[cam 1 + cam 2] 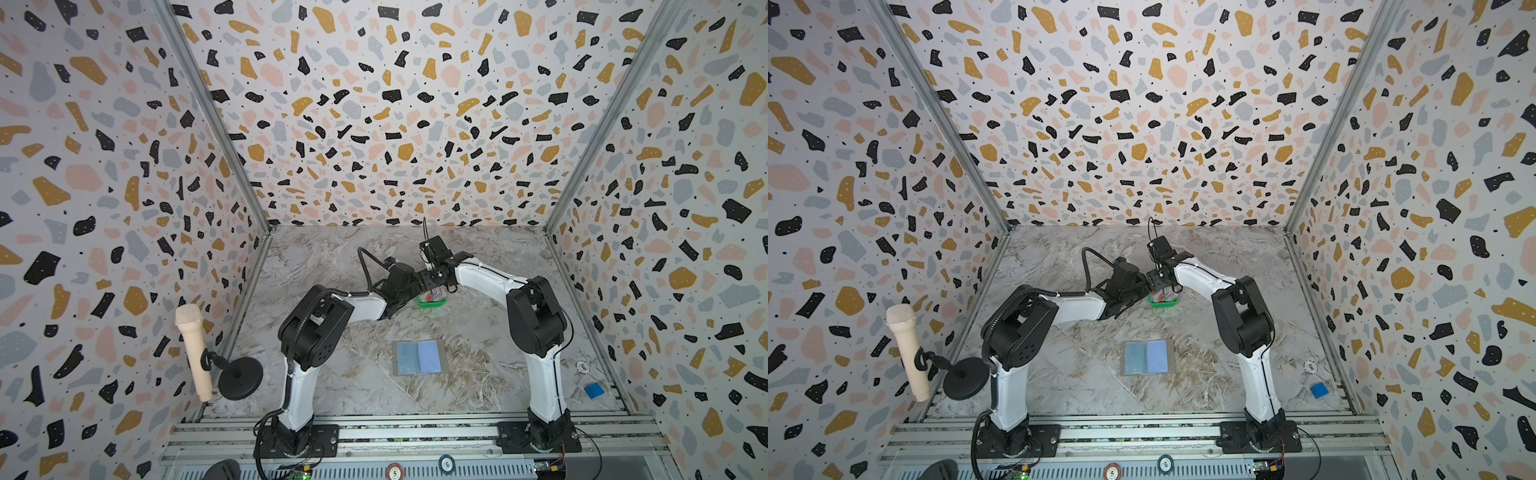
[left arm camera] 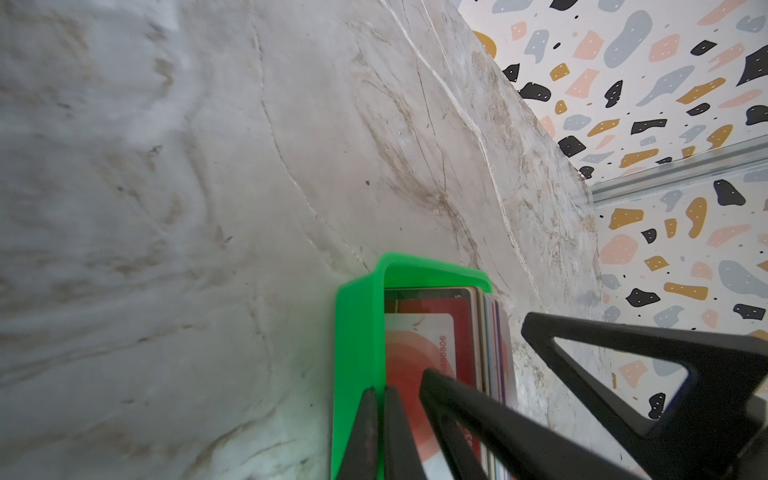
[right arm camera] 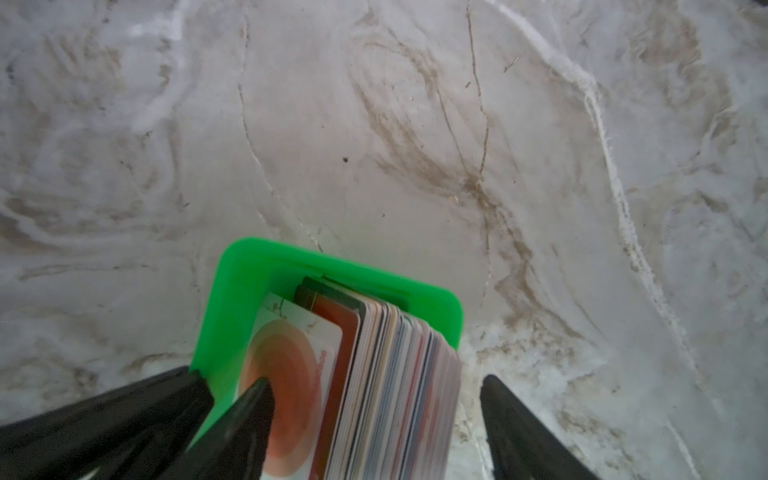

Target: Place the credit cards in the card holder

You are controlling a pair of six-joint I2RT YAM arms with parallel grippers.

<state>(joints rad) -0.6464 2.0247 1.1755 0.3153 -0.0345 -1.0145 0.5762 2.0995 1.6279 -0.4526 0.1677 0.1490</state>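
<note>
Right jaws spread astride credit cards (image 3: 390, 374) — left jaws clenched (on green tray (image 3: 232, 291)).

My marble-patterned table (image 1: 332, 257) is boxed in by terrazzo-print walls (image 1: 374, 104) on three sides. A small green tray (image 1: 432, 306) stands toward the back, near the middle, and both wrist views show its bright wall (image 2: 357, 332) close up. By the left wall a cream microphone (image 1: 195, 353) tilts in its black round-based stand (image 1: 240, 378). Near the right wall lie a white poker chip (image 1: 583, 367) and, closer to the front, a blue square (image 1: 594, 390), apart from each other. A red chip (image 1: 395, 472) and a teal chip (image 1: 446, 462) sit on the front metal rail (image 1: 415, 432).
</note>
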